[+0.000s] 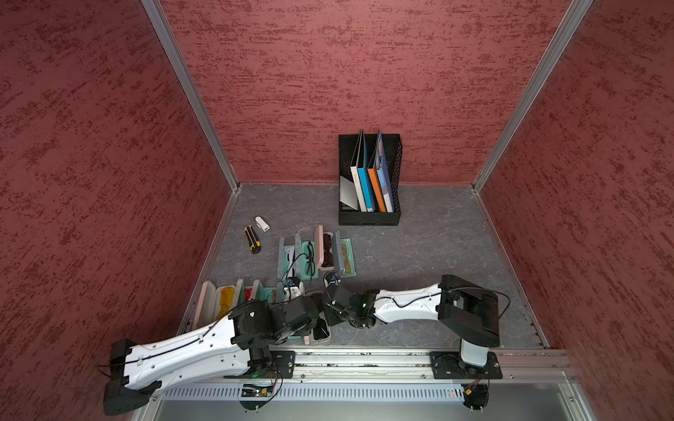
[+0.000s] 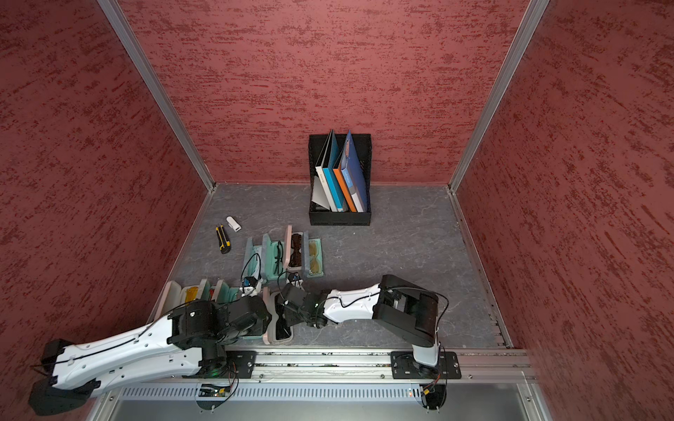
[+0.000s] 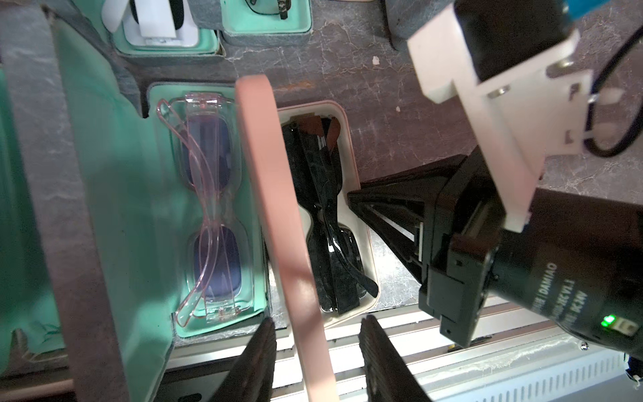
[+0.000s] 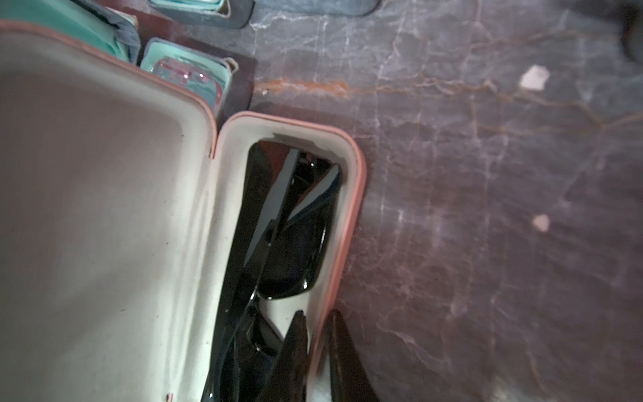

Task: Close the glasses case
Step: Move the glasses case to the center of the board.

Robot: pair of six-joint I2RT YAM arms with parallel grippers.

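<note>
Grey marbled tabletop [image 1: 419,248], red walls [image 1: 328,73]. Mint-lined case [image 3: 163,243] far left. L gripper [image 3: 318,319] jaws open, straddling upright lid [image 3: 278,209] of pink glasses case [image 3: 350,153] at front edge btwn arms, black sunglasses [image 3: 327,209] inside. R gripper [image 4: 317,313] pinching case's base rim.

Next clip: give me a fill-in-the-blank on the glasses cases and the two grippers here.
The pink case holds ___ sunglasses. It is ___, its lid between the spread fingers of the left gripper. The right gripper pinches the case's rim, one finger ___ the case. The teal case beside it holds ___-framed glasses.
Missing: black; open; inside; pink.
</note>
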